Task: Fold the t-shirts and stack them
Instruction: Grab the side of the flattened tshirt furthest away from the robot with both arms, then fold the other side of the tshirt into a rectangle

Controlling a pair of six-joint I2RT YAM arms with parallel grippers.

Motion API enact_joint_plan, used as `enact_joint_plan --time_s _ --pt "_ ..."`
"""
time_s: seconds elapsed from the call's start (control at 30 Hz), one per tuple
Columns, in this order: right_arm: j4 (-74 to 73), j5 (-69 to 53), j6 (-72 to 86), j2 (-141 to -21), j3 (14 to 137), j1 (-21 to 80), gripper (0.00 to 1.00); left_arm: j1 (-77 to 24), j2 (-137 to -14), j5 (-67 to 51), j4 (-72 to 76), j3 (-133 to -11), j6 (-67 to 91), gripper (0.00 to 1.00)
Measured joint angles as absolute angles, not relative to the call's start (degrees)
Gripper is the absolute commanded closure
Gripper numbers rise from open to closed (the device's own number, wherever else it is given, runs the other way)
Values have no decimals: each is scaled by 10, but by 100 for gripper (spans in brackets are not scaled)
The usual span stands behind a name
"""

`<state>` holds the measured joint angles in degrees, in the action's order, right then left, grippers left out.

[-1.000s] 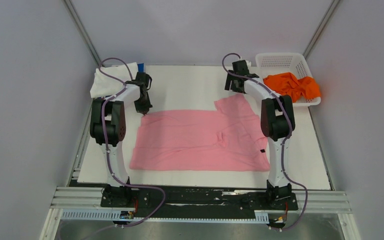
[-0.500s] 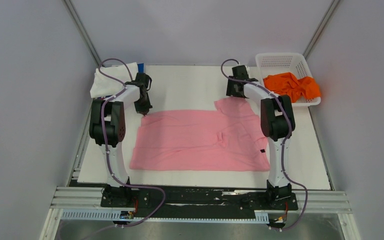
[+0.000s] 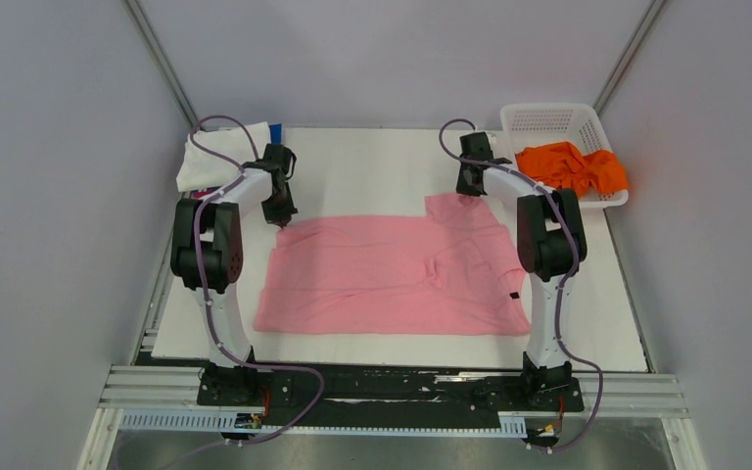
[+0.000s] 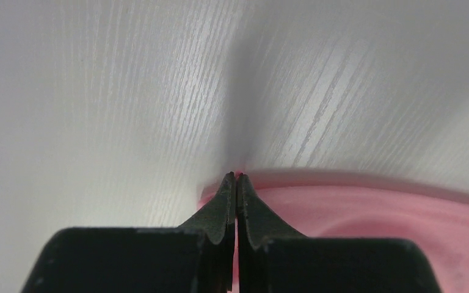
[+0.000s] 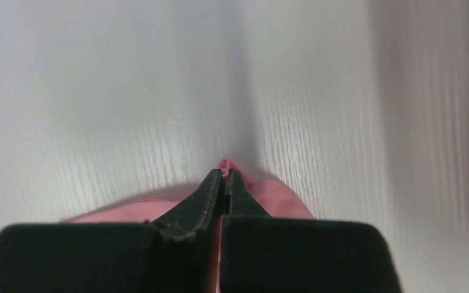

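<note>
A light pink t-shirt (image 3: 392,274) lies spread flat across the middle of the white table. My left gripper (image 3: 282,220) is shut on its far left corner, and pink cloth (image 4: 354,213) shows between and beside the closed fingers (image 4: 236,177). My right gripper (image 3: 469,193) is shut on the shirt's far right corner, where a pink tip (image 5: 281,201) pokes out past the fingers (image 5: 224,174). An orange t-shirt (image 3: 573,168) lies crumpled in the basket. A white t-shirt (image 3: 201,162) is folded at the far left, with a bit of blue t-shirt (image 3: 275,130) behind it.
The white lattice basket (image 3: 548,119) stands at the table's far right corner. The folded pile sits at the far left corner beside the left arm. Grey walls enclose the table (image 3: 372,162) on three sides.
My right gripper has come down onto the shirt's far right corner and shut on it. The left gripper has stayed shut on the far left corner.
</note>
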<state>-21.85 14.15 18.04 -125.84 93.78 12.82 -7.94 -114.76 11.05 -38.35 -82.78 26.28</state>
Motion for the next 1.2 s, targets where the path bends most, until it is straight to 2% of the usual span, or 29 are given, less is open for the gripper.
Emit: enact_joint_plan --time_s 0.17,0.67,0.97,1.2 --pt "-216 115 178 -1200 878 130 100 -83 -1102 110 -382 -800 263 100" --pt "-216 92 175 -868 621 166 100 -119 -917 126 -370 -657 268 100" --pt "-298 133 183 -711 567 223 100 -124 -786 142 -375 -572 294 100" --pt "-397 155 230 -633 548 257 100 -131 -721 142 -380 -518 320 100"
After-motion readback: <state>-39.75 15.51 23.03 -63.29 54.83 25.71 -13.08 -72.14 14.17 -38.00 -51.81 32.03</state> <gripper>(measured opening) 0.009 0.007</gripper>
